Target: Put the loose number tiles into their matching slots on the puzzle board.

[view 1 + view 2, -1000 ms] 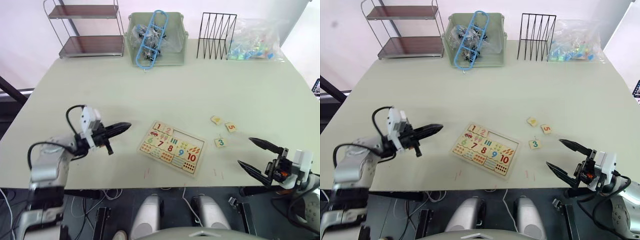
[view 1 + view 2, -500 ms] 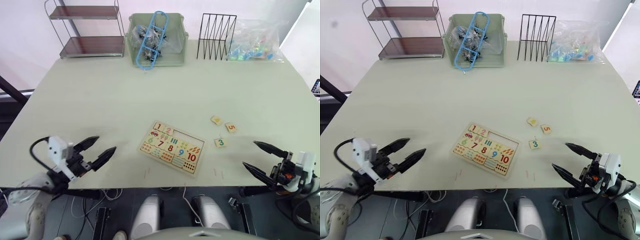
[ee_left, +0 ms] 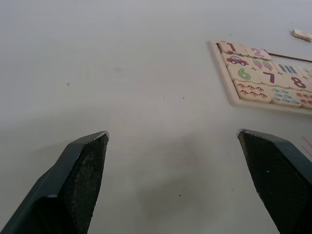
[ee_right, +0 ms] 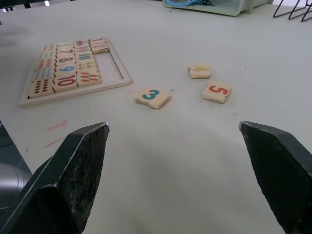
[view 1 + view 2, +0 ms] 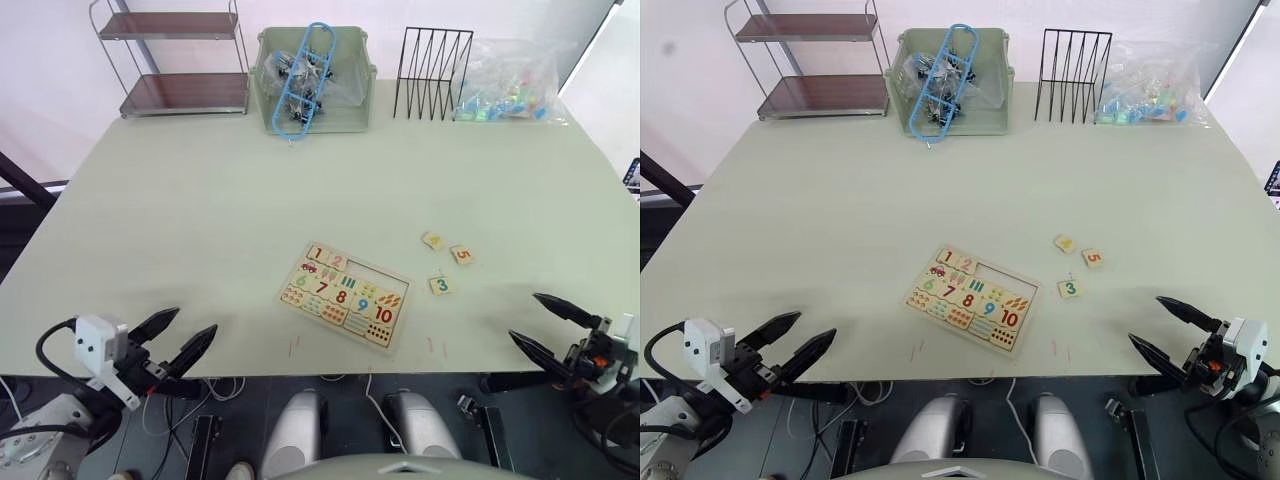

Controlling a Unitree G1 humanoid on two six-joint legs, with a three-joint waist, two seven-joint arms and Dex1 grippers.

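At the near edge of the pale green-grey table (image 5: pixel 200 190), toward its near left corner, the left gripper (image 5: pixel 178 338) hangs with its two black fingers spread apart and nothing between them. Toward the near right corner, the right gripper (image 5: pixel 552 327) is likewise spread wide and empty, just off the table's near edge.

Between them, near the middle of the near edge, lies the flat rectangular light-wood puzzle board (image 5: pixel 345 295), turned at an angle. Tiles 1 and 2 sit in its far row of slots (image 5: pixel 372 275), and the rest of that row is an empty recess. The board is well apart from both grippers. To its right, closer to the right gripper, three small square light-wood number tiles lie loose on the table: the tile with a teal 3 (image 5: pixel 441 285) nearest, the tile with a red 5 (image 5: pixel 461 254) beyond it, and a tile with a yellow digit (image 5: pixel 433 240) just beside that one.

Along the far edge stand a two-tier metal shelf (image 5: pixel 180 58), a green plastic bin (image 5: pixel 313 78) with a blue frame, a black wire rack (image 5: pixel 433 58) and a clear bag (image 5: pixel 510 82) of coloured pieces.

Compared with a second ago, the left gripper has drawn back from beside the board to the near edge and opened; the right gripper has also pulled back. Board and tiles are unmoved.
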